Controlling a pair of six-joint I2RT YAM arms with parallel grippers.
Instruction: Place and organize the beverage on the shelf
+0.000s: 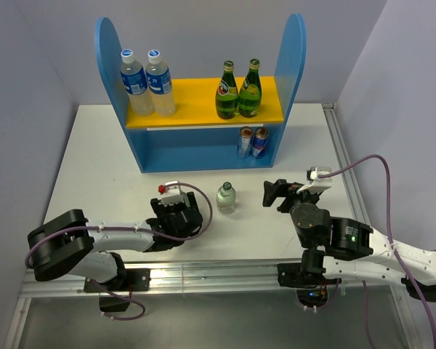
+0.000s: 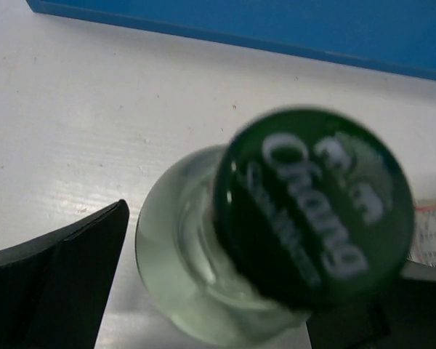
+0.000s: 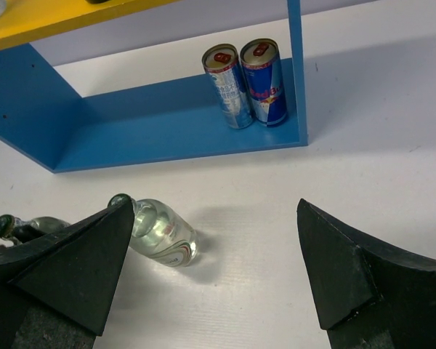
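A small clear glass bottle (image 2: 182,269) with a dark green cap (image 2: 312,203) sits between my left gripper's (image 2: 232,291) fingers. It is close against the right finger, and a gap shows on the left side. In the top view my left gripper (image 1: 176,217) hides this bottle. A second clear bottle (image 1: 226,197) stands on the table between both arms; it also shows in the right wrist view (image 3: 160,236). My right gripper (image 1: 276,195) is open and empty to that bottle's right. The shelf (image 1: 203,149) stands at the back.
On the yellow board (image 1: 196,102) stand two water bottles (image 1: 134,81) at the left and two green bottles (image 1: 238,91) at the right. Two cans (image 3: 247,86) stand at the right end of the blue base (image 3: 167,138). Walls close in behind the shelf and on both sides.
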